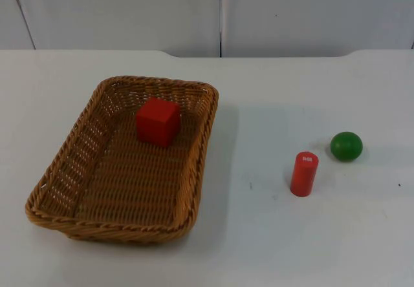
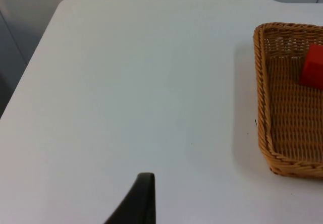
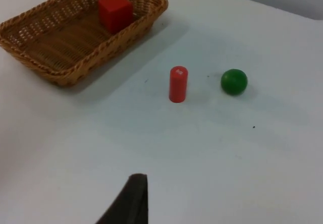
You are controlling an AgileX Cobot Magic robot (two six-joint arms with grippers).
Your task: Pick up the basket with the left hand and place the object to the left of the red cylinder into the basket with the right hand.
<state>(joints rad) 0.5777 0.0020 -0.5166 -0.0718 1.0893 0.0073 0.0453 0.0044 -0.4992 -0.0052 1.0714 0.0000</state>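
A: Non-task items?
B: Small round green ball (image 1: 346, 145) on the white table top (image 1: 310, 235), upright; grey partition wall (image 1: 291, 12) behind.
A: Table marks?
B: Few tiny dark specks.

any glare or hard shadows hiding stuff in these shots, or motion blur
Top view: even light, soft shadows right of the basket and under the red cylinder and green ball; nothing hidden. Left wrist view: sharp, faint shadow beside the basket. Right wrist view: no blur, red cube clear.
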